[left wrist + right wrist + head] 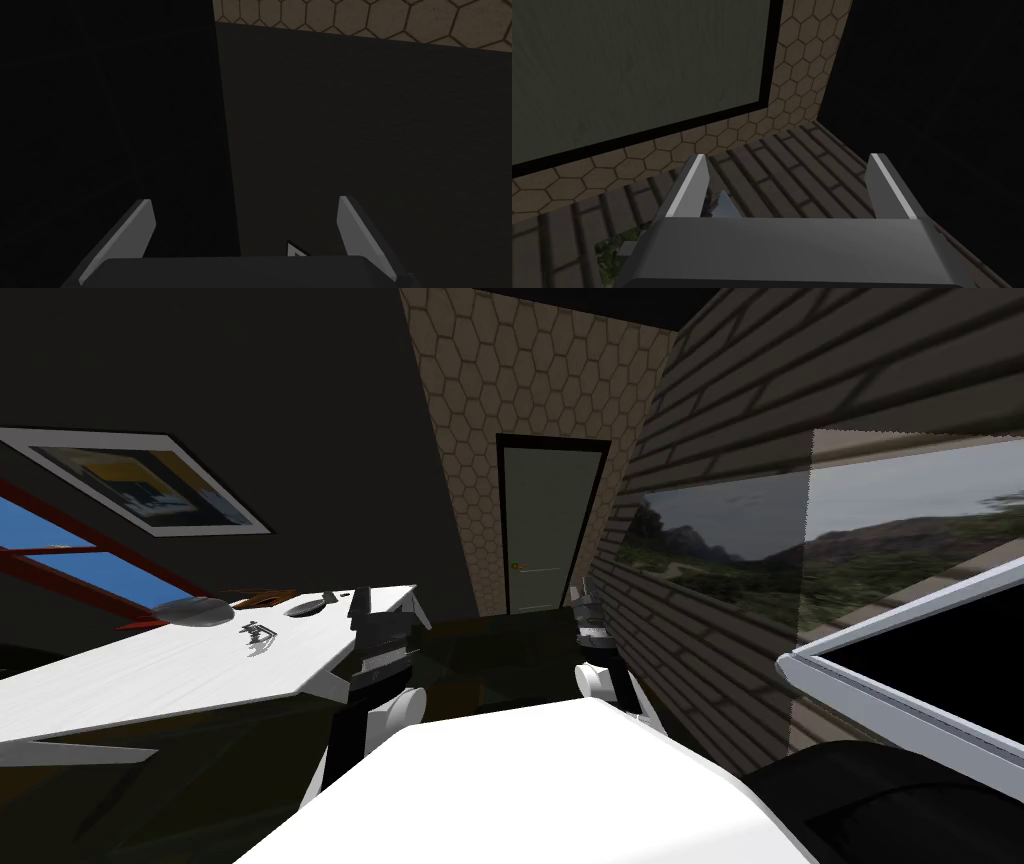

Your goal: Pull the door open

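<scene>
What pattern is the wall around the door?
Tan hexagons cover the wall, clearest in the head view.

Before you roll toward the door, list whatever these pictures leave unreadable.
- handle, head view: too small to tell a knob from a lever.
- door, head view: too far off to tell latched from ajar.
- door, right wrist view: cut off by the picture's edges, leaving a plain corner of panel and black frame.
- dark stretch before the door, head view: too dim to read.
- small things on the white table, head view: too small to name.
</scene>
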Robot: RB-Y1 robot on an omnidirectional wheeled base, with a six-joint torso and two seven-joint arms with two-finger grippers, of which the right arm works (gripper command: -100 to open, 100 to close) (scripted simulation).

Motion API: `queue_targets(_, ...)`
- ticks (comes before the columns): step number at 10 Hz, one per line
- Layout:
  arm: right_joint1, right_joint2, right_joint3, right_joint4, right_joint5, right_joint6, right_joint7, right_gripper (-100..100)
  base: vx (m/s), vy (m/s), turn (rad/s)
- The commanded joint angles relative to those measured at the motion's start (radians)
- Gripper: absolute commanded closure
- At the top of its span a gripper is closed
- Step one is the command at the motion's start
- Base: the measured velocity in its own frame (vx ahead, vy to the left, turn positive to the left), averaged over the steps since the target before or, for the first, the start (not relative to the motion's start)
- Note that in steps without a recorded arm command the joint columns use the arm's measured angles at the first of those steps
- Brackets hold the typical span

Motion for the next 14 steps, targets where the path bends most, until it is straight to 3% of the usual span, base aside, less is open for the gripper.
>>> queue_targets(1,-0.014,-0.009,-0.002,0.036,-0.002,-0.006,-0.003,-100,0.100,0.002,0.023)
queue_targets(6,-0.056,-0.034,-0.006,0.148,-0.009,-0.026,-0.012,-100,0.160,0.016,0.024)
queue_targets(14,-0.122,-0.066,-0.014,0.321,-0.019,-0.056,-0.027,-100,0.094,0.011,0.022)
